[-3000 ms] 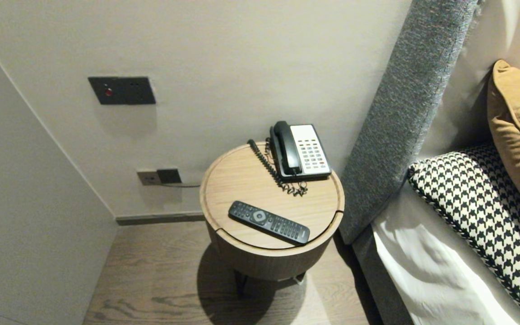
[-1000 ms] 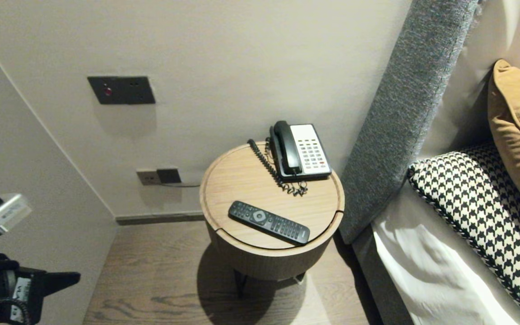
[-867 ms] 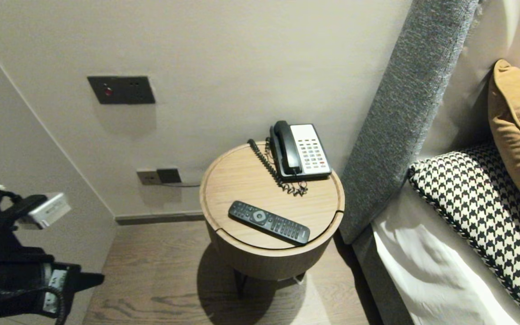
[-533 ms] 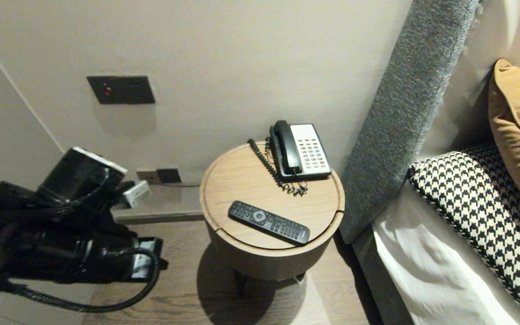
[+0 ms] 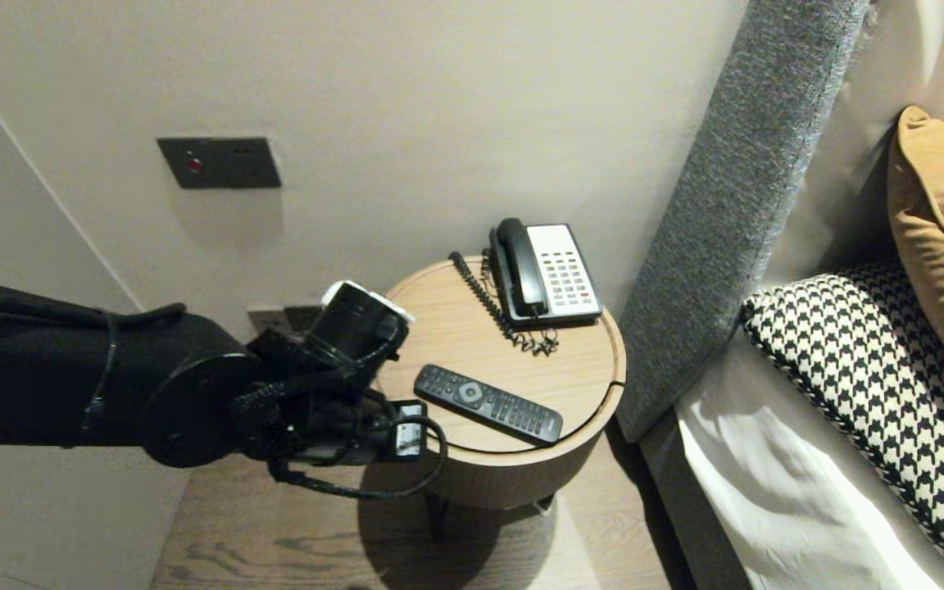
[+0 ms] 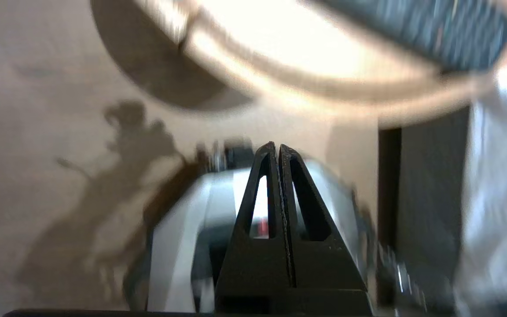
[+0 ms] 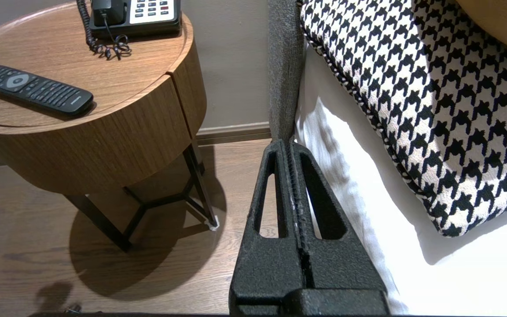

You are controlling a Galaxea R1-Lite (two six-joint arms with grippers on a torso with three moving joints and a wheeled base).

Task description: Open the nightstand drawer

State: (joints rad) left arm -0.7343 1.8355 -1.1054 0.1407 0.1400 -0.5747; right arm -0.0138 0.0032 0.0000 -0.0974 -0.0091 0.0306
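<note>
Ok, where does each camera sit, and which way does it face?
Head view: on the head, looking down at the side table, remote and phone; left arm shows at left.
Left wrist view: behind the shut left pincer, facing floor and table rim.
Right wrist view: behind the shut right pincer, facing floor, table, bed.
Shared: head and right wrist both show the remote.

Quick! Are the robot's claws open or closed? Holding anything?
Left gripper: closed, empty, by the side table.
Right gripper: closed, empty, beside the bed.
</note>
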